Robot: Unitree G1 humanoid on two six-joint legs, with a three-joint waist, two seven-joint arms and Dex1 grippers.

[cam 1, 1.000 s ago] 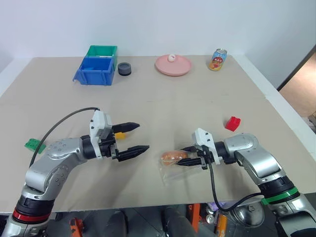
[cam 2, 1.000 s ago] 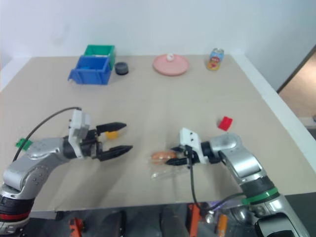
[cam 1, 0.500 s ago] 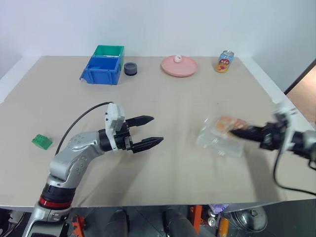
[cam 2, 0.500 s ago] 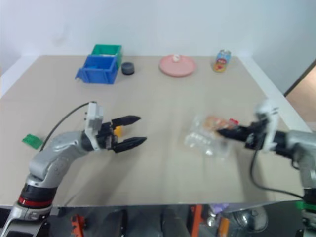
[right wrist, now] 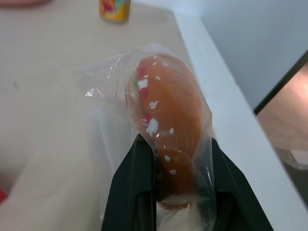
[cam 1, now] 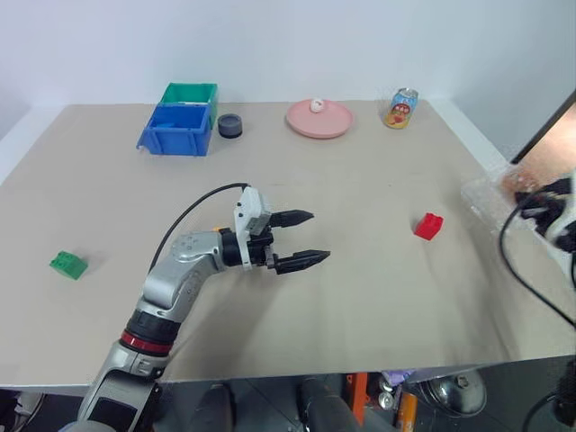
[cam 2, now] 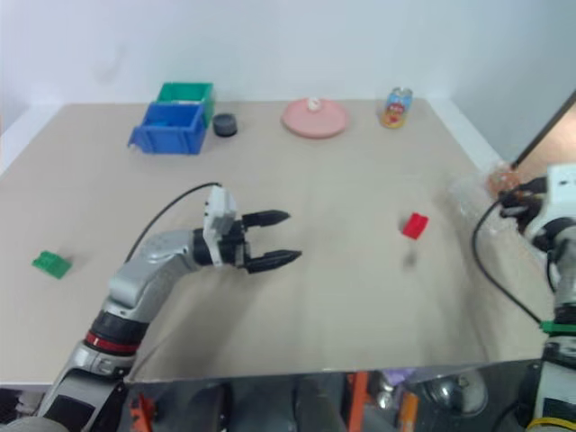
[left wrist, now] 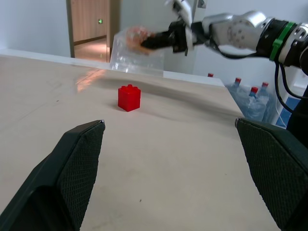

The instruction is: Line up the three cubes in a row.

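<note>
A red cube (cam 1: 427, 226) sits on the table's right part, and it also lies ahead of the fingers in the left wrist view (left wrist: 129, 97). Far off at the table's left side lies a green cube (cam 1: 68, 265). My left gripper (cam 1: 317, 236) hovers open over the table's middle, pointing toward the red cube with a wide stretch of table between them and nothing between its fingers (left wrist: 77, 159). My right gripper (cam 1: 540, 193) is up at the table's right edge, shut on a plastic-wrapped bun (right wrist: 166, 120).
At the back stand a blue bin (cam 1: 175, 128) with a green bin (cam 1: 189, 92) behind it, a dark round cap (cam 1: 229, 125), a pink plate (cam 1: 319, 120) holding a small white ball, and a drink can (cam 1: 400, 108). The table's right edge (cam 1: 486, 162) runs near the right gripper.
My right gripper lifted the wrapped bun off the table's middle and swung it out to the right edge. My left gripper, still open, moved right toward the centre.
</note>
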